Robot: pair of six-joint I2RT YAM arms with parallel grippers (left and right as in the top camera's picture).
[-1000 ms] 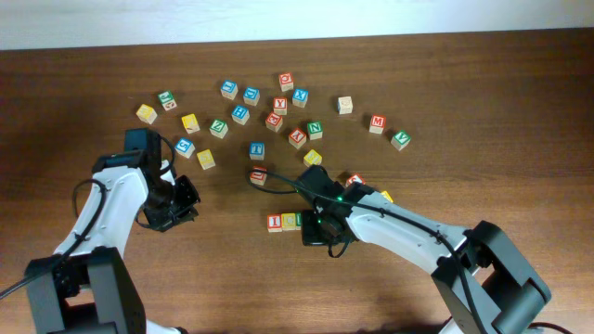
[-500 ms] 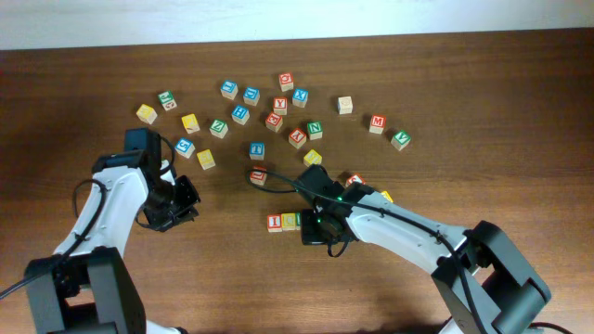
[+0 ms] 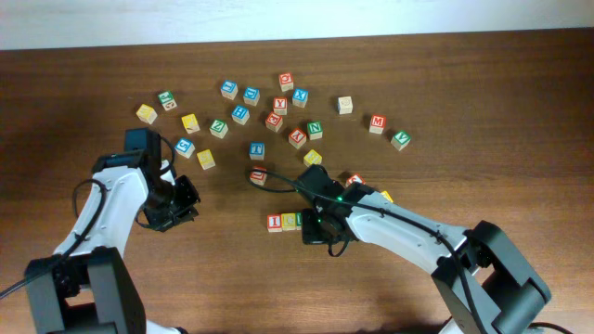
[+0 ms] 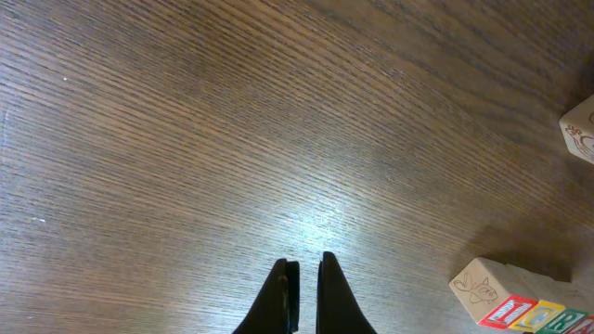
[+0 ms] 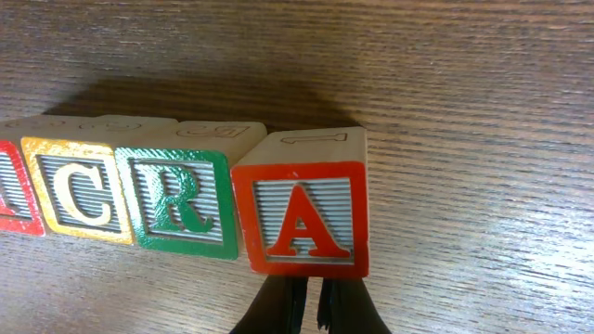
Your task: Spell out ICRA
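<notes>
Four letter cubes form a row reading ICRA in the right wrist view: red I (image 5: 14, 190), yellow C (image 5: 79, 195), green R (image 5: 181, 204) and red A (image 5: 302, 218), which sits slightly askew. My right gripper (image 5: 311, 295) is shut, its tips against the A's near face and gripping nothing. Overhead, the I (image 3: 275, 222) and C (image 3: 291, 221) show, while the right gripper (image 3: 316, 228) hides the R and A. My left gripper (image 4: 303, 271) is shut over bare wood, left of the row (image 4: 534, 317). Overhead the left gripper (image 3: 184, 200) holds nothing.
Several other letter cubes lie scattered across the back of the table (image 3: 251, 111), with two more at the right (image 3: 377, 122). One cube (image 3: 259, 173) lies just behind the row and others (image 3: 355, 180) beside the right arm.
</notes>
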